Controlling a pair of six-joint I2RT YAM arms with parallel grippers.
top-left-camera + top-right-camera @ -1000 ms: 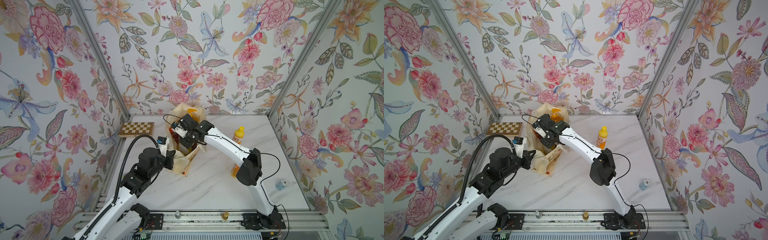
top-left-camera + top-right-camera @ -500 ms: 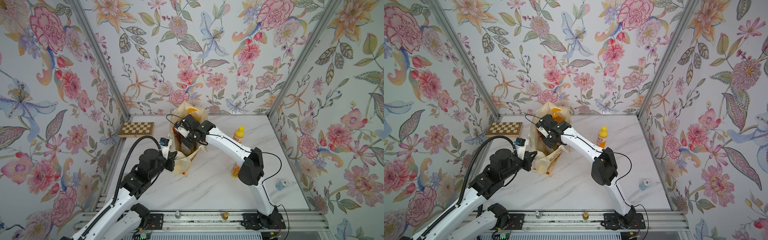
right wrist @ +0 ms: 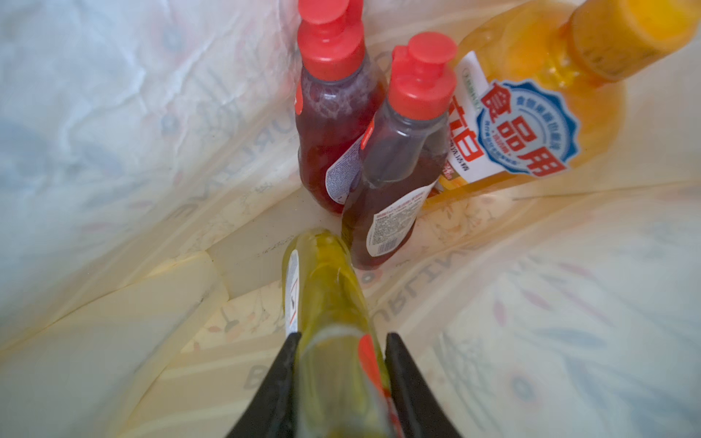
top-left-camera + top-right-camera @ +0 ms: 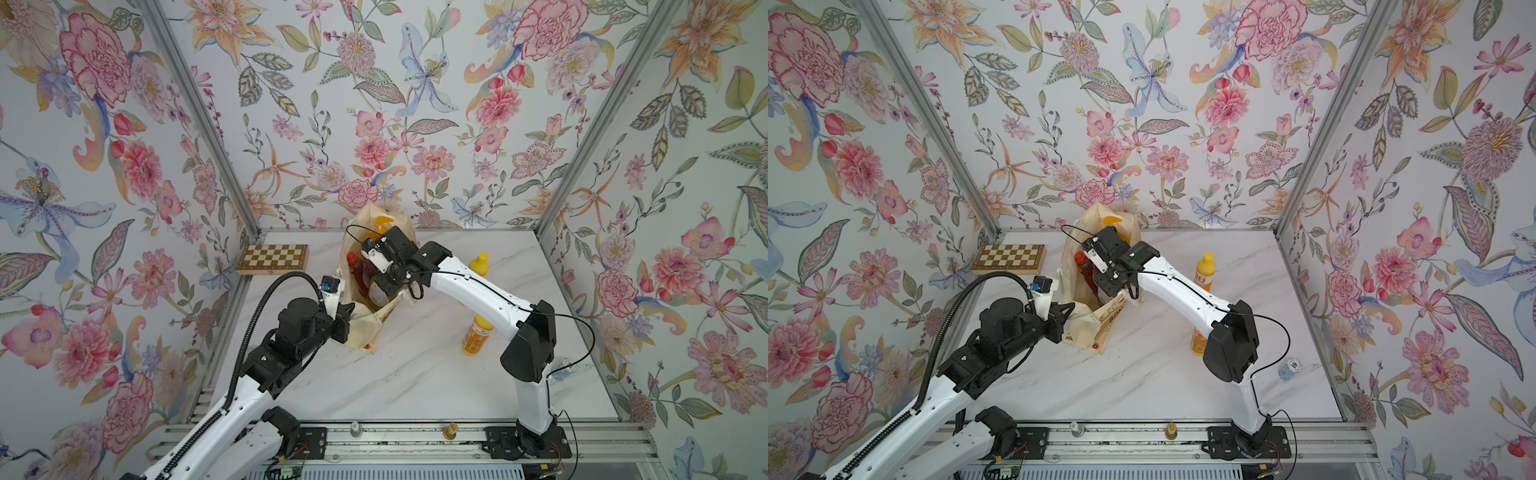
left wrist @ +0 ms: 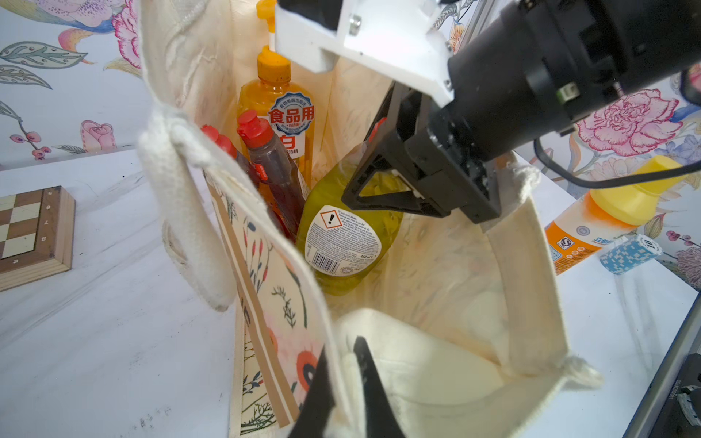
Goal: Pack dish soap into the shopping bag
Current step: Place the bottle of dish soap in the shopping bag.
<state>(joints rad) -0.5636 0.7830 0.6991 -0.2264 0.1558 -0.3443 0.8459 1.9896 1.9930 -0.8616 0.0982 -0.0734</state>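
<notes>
The right claw (image 3: 340,339) grips the olive-green, red-capped plastic bottle (image 3: 326,280) low inside the cream canvas tote bag (image 5: 519,273), whose rim the left claw (image 5: 341,354) pinches. Released tilted, it may topple the dark-red red-capped bottles (image 3: 394,178) beside it, or the rim may slip
</notes>
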